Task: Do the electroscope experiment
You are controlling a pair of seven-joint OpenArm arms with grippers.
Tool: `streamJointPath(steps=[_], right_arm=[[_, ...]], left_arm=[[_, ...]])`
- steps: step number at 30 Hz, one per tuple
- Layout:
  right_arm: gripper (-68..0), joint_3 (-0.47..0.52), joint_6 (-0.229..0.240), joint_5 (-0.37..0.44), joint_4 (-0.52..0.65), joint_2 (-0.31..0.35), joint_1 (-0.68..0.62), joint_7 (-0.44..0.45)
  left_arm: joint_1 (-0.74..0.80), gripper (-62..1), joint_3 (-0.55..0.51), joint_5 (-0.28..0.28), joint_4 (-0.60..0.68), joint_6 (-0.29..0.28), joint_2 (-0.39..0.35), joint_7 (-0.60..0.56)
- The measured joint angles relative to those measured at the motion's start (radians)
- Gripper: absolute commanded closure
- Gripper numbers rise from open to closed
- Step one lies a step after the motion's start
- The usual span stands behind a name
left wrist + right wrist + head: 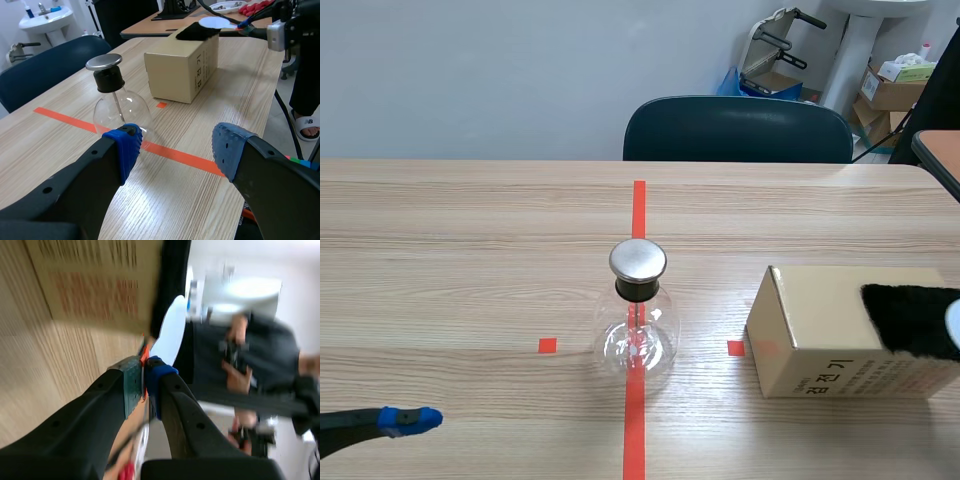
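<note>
One clear glass flask (636, 338), black-stoppered and topped with a round metal cap (638, 260), stands upright on the wooden table (470, 260), on the orange-red tape line. A thin rod (638, 316) hangs inside it. One tan cardboard box (820, 350) lies closed well to the flask's right, with one black furry cloth (910, 318) on top. My left fingers (125, 150) are partly open, and the flask is just ahead of them, untouched. My right fingers (131, 385) pinch the thin orange stem (144, 352) of one white round disc (170, 330), held at the cloth. I cannot tell whether the disc touches it.
</note>
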Motion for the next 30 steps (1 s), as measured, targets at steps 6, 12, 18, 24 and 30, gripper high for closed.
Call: streamJointPath(steps=[6,12,18,24,30], right_arm=[[-1.9,0.001,0.000,-0.007,0.000,0.000,0.000,0.268],[-2.0,-0.001,0.000,0.014,0.000,-0.001,0.000,0.185],[-1.9,0.004,0.004,0.032,0.000,0.000,0.000,0.069],[-2.0,-0.001,0.004,0.010,0.000,-0.001,-0.001,0.351],[-1.9,0.000,0.004,0.035,0.000,-0.006,0.000,0.003]], left_arm=[[0.000,-33.6,0.000,0.000,0.000,0.000,0.000,0.000],[0.000,-33.6,0.000,0.000,0.000,0.000,0.000,0.000],[0.000,-33.6,0.000,0.000,0.000,0.000,0.000,0.000],[0.000,-33.6,0.000,0.000,0.000,0.000,0.000,0.000],[0.000,-33.6,0.000,0.000,0.000,0.000,0.000,0.000]])
